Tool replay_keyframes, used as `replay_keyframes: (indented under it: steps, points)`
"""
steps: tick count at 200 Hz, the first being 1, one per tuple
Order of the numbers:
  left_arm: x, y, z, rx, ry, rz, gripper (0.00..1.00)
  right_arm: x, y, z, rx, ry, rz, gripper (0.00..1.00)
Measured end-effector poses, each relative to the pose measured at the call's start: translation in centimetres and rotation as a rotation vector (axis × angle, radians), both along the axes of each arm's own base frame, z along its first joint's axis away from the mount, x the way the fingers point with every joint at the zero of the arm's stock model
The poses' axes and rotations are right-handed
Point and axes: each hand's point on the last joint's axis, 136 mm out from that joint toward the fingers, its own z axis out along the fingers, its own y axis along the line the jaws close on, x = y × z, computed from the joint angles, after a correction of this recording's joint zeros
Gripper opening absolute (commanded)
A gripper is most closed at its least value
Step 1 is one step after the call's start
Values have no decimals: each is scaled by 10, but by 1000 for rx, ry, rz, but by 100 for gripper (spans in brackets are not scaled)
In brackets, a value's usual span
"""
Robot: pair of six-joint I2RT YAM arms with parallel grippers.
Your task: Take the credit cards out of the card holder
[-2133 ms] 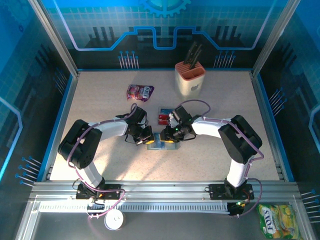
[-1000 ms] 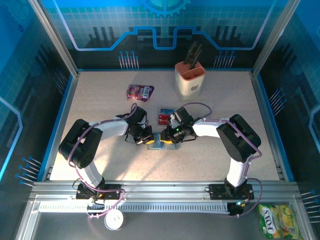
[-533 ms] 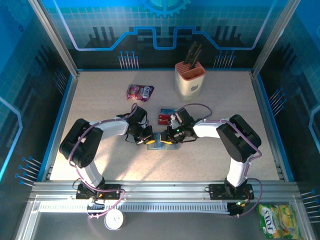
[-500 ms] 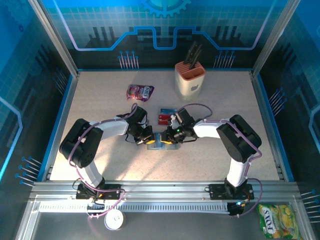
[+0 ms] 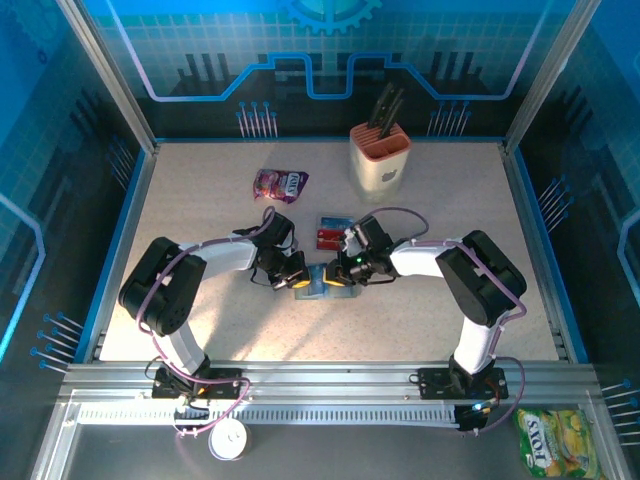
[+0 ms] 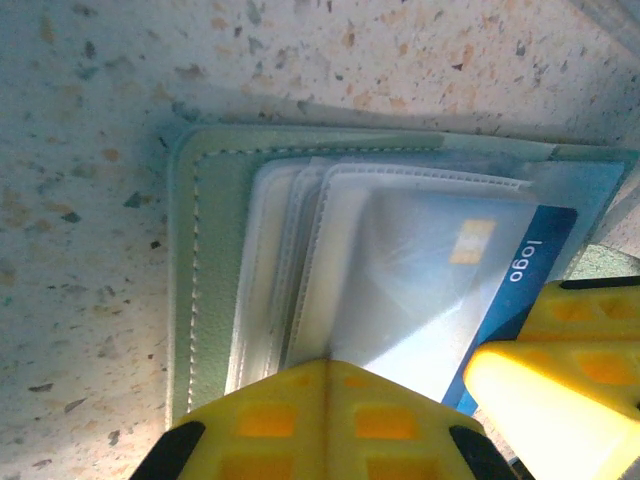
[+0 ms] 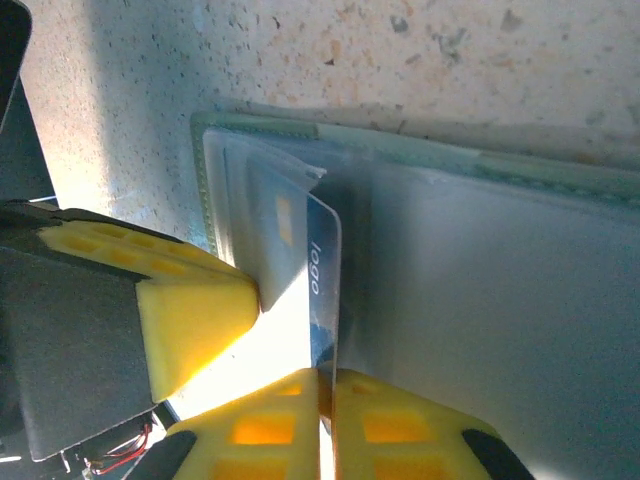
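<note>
The sage-green card holder lies open mid-table between both grippers; its stitched edge and grey inside show in the wrist views. A blue credit card marked "logo" sticks halfway out of a clear sleeve. My right gripper is closing on that card's edge. My left gripper is shut, its tips pressed on the clear sleeves. In the top view the left gripper and right gripper flank the holder. Red and blue credit cards lie on the table just behind it.
A purple snack pouch lies at the back left of the centre. The beige knife block stands at the back. A yellow-green pouch and a white roll sit outside the table, by the near rail.
The right gripper's jaws have narrowed around the blue card's edge. Both arms and the card holder have hardly moved.
</note>
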Motion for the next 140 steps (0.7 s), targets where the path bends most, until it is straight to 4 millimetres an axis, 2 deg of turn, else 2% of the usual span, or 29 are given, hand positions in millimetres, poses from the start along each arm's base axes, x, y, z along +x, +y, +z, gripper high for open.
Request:
replay_keyframes:
  steps: [41, 140]
  points:
    - [0, 0, 0, 1, -2, -4, 0, 1, 0, 2, 10, -10, -1, 10]
    - [3, -1, 0, 3, -6, -13, 0, 1, -18, 18, 14, -34, -20, 9]
